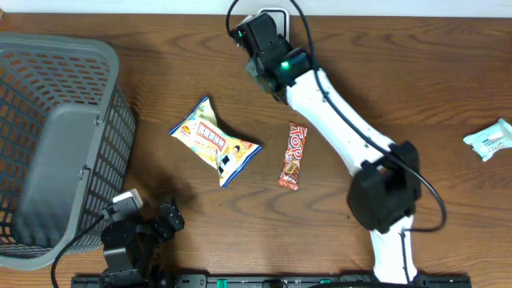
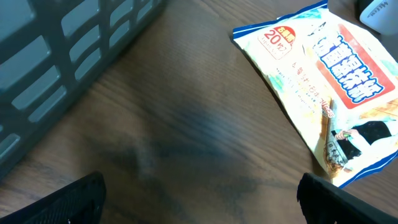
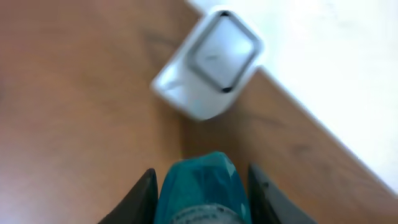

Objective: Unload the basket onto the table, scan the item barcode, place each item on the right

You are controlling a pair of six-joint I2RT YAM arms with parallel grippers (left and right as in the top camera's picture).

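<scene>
The teal packet [image 3: 199,180] sits pinched in the right tool [image 3: 200,208], which is narrowed onto it just short of the white scanner [image 3: 214,62] at the desk's [image 3: 74,93] far edge. It looks light, soft and slippery, best held by an end clear of the barcode. The left tool [image 2: 205,208] gapes wide and empty.

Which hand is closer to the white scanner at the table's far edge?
Right. The right hand, holding a teal item, is just short of the white scanner; the left hand is far off by the grey basket.
</scene>
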